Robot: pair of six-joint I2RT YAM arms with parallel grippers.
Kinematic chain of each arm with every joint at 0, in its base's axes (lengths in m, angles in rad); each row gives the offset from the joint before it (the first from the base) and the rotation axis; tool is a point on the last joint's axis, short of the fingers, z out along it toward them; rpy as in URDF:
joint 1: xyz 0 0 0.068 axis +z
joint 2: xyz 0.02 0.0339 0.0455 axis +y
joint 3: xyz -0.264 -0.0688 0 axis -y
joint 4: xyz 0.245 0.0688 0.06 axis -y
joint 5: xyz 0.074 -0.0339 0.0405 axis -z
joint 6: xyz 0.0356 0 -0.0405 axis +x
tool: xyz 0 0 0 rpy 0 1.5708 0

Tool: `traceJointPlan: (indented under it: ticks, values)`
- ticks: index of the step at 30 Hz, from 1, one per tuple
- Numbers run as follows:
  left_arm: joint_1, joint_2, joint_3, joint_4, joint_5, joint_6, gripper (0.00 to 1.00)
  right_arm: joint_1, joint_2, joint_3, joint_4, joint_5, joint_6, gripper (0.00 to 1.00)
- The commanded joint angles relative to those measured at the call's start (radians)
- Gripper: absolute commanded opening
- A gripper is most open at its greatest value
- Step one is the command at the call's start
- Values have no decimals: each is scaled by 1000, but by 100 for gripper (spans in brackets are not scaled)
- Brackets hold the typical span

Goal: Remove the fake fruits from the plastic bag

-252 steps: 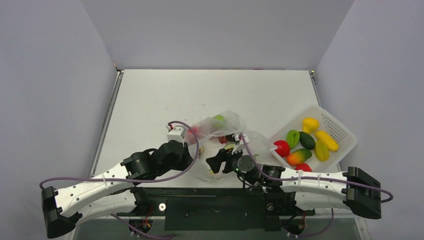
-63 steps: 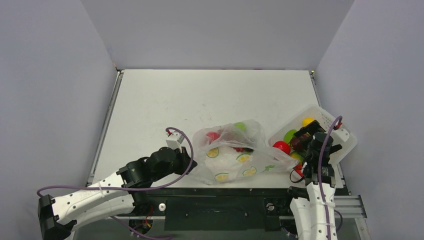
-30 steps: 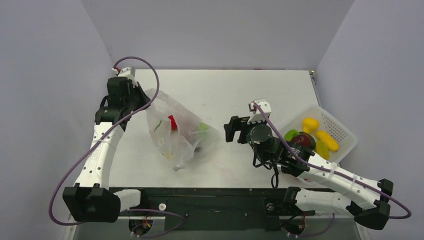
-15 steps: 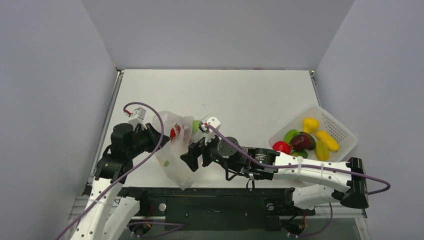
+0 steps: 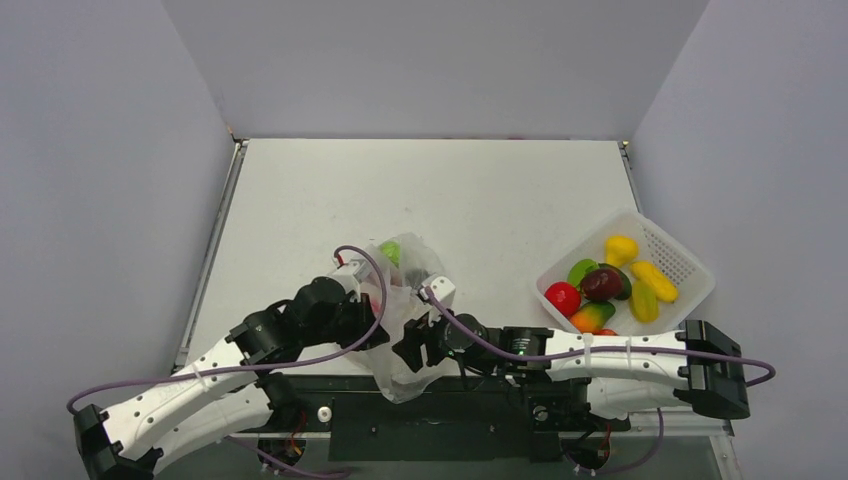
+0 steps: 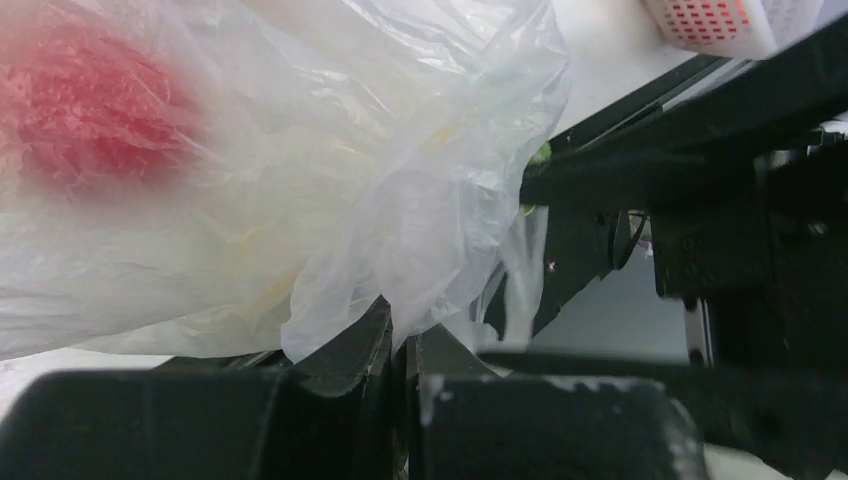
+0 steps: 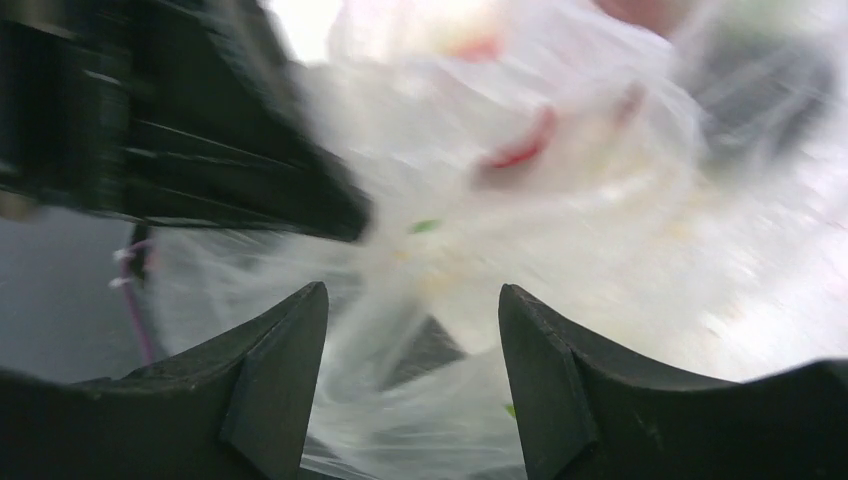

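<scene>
The clear plastic bag [image 5: 402,300] lies bunched at the table's near edge, its lower end hanging over the front rail. A lime green fruit [image 5: 391,252] shows at its top. A red fruit [image 6: 85,105] shows blurred through the film in the left wrist view. My left gripper [image 5: 375,322] is shut on a fold of the bag [image 6: 400,290] at its left side. My right gripper [image 5: 408,348] is open at the bag's lower right, with bag film [image 7: 560,230] in front of and between its fingers [image 7: 270,370].
A white perforated basket [image 5: 690,262] at the right holds several fruits: yellow, green, dark maroon [image 5: 603,283], red [image 5: 562,298] and a red-green mango [image 5: 594,316]. The black front rail [image 5: 440,405] runs under both arms.
Both arms have drawn back to the near edge. The left gripper has dragged the bag toward the front rail, and the right gripper has followed to its lower right side.
</scene>
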Motion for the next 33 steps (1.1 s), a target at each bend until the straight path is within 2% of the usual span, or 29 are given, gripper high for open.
traceJointPlan:
  ticks: [1, 3, 5, 7, 10, 14, 19, 22, 25, 33]
  values:
    - [-16, -60, 45, -49, -104, 23, 0, -12, -104, -86, 13, 226, 61, 59]
    - [-16, -81, 33, -32, -90, 16, 0, -30, -101, -109, 12, 236, 64, 58]
    - [-17, -101, 21, -9, -84, 7, 0, -29, -86, -128, 47, 184, 50, 59]
    - [-16, -121, 17, 2, -93, 6, 0, -15, -69, -128, 78, 151, 25, 63]
    - [-17, -144, 27, -26, -118, 14, 0, 11, -43, -128, 85, 205, -34, 78]
    - [-16, -180, 40, -95, -172, 26, 0, 74, -13, -116, 38, 304, -207, 86]
    - [-16, -202, 28, -130, -195, 29, 0, 163, 3, 22, -131, 366, -372, 88]
    - [-16, -200, 18, -132, -203, 22, 0, 196, 29, 102, -192, 307, -402, 89]
    - [-16, -217, 10, -131, -220, 4, 0, 216, 76, 112, -167, 295, -422, 89]
    - [-16, -258, -10, -126, -221, -16, 0, 260, 228, 169, -179, 406, -415, 88]
